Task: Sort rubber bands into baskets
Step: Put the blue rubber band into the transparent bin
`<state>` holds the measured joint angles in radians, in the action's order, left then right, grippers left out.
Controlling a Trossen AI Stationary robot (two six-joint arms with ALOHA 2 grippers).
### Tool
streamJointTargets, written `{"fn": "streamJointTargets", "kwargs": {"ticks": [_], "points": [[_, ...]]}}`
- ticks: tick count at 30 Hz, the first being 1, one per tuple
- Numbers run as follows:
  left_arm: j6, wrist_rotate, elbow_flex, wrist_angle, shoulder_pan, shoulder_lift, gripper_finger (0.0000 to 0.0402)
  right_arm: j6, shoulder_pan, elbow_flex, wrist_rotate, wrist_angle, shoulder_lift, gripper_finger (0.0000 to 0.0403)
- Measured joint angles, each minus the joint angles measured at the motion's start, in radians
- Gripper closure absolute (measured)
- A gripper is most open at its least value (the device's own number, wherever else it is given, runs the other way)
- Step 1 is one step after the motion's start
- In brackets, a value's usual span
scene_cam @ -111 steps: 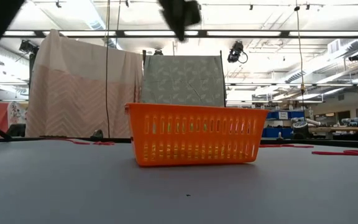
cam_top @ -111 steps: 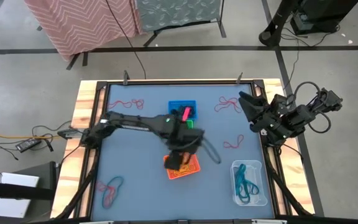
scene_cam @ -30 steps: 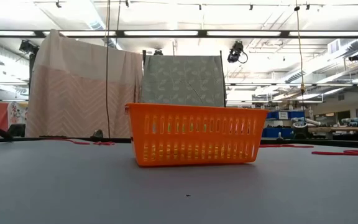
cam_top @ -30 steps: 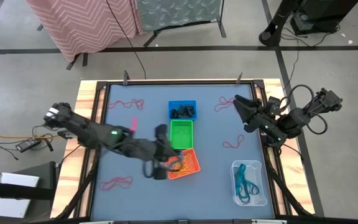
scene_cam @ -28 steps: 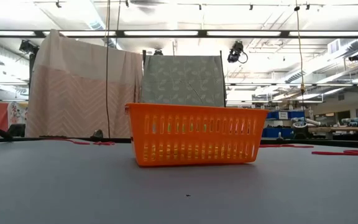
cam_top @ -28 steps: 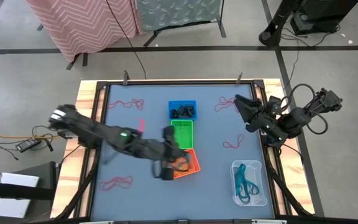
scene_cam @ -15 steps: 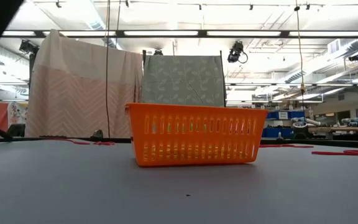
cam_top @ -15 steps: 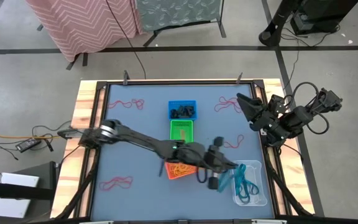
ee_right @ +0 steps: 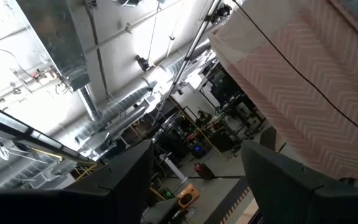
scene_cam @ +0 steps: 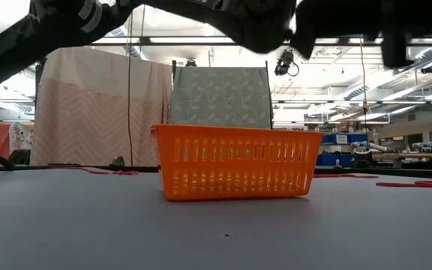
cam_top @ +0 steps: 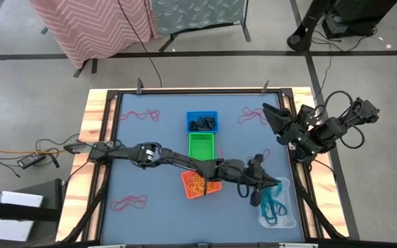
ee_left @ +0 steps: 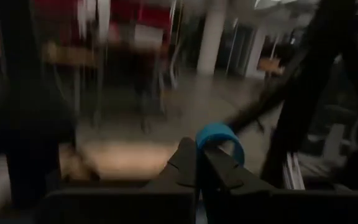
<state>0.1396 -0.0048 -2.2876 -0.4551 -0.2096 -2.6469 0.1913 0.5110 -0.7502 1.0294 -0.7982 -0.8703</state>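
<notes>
Half a second earlier the left hand (cam_top: 259, 195) had been just short of the clear tub (cam_top: 289, 219); it had since swung on to the tub's near rim, close to the counter's (cam_top: 150, 155) right front corner, with the left arm stretched diagonally across the orange basket (cam_top: 200, 184). Its fingers (ee_left: 185, 163) were pinched together on a teal-blue rubber band (ee_left: 220, 138), whose loop stood up above the fingertips in the left wrist view. More teal bands (cam_top: 276, 207) lay inside the tub.

Three small baskets sat in a row down the middle of the counter: the blue basket (cam_top: 202, 122) toward the rear edge with black bands (cam_top: 202, 125) in it, the green basket (cam_top: 200, 146) touching it, then the orange basket nearest the front edge with yellow-orange bands (cam_top: 200, 183) inside. In the low view the orange basket (scene_cam: 235, 161) stood upright with the dark arm passing above it.

Loose red bands lay on the counter near the rear left corner (cam_top: 142, 114), near the rear right corner (cam_top: 251, 115), by the right edge (cam_top: 258, 159) and near the front left corner (cam_top: 129, 202).

The right hand (cam_top: 276, 117) waited raised at the counter's right edge near the rear corner, its fingers spread wide and holding nothing.
</notes>
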Motion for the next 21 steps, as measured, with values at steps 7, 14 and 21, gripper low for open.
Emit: {"fn": "streamJointTargets", "kwargs": {"ticks": [7,14,21], "points": [[0.073,0.053,0.048,0.166,-0.001,0.000,0.0340,-0.002,0.000,0.000,-0.001,0.011,0.000,0.0147],[0.073,0.127,0.048,0.189,0.003,0.047,0.0241,-0.003,0.000,0.000,-0.001,0.014,0.000,0.0147],[-0.028,0.200,0.047,0.492,0.039,0.178,0.0161,-0.005,0.000,0.000,-0.002,0.014,0.000,0.0147]]}}
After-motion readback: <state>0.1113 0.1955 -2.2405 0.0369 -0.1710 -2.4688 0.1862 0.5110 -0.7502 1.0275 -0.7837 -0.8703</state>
